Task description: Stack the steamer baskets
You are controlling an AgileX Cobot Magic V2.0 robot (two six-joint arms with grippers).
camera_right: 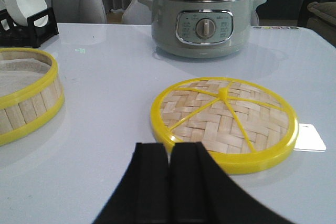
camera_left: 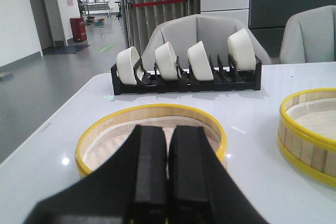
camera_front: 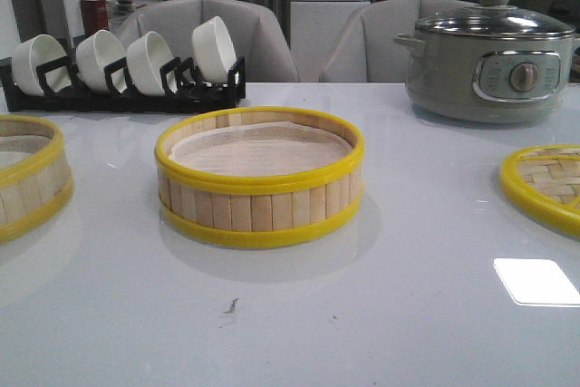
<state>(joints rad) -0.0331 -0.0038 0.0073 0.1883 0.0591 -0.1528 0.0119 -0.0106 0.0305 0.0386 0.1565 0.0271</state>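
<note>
Nothing stacked yet; the opening step is still ahead. One steamer basket (camera_front: pixel 259 178) sits at centre of the front view on the counter (camera_front: pixel 381 314); the second basket (camera_front: pixel 27 174) is at the left edge, well apart. Woven lid (camera_front: pixel 544 186) lies at the right edge. Left claw (camera_left: pixel 167 156) closed, empty, hovering near the second basket; right claw (camera_right: pixel 169 167) closed, empty, near the lid. Next, likely: left claw opens and grips the wall of the second basket.

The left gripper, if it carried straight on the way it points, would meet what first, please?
Probably the left gripper, shut, meets the round bamboo steamer basket with yellow rims directly ahead; depth is unclear.
</note>
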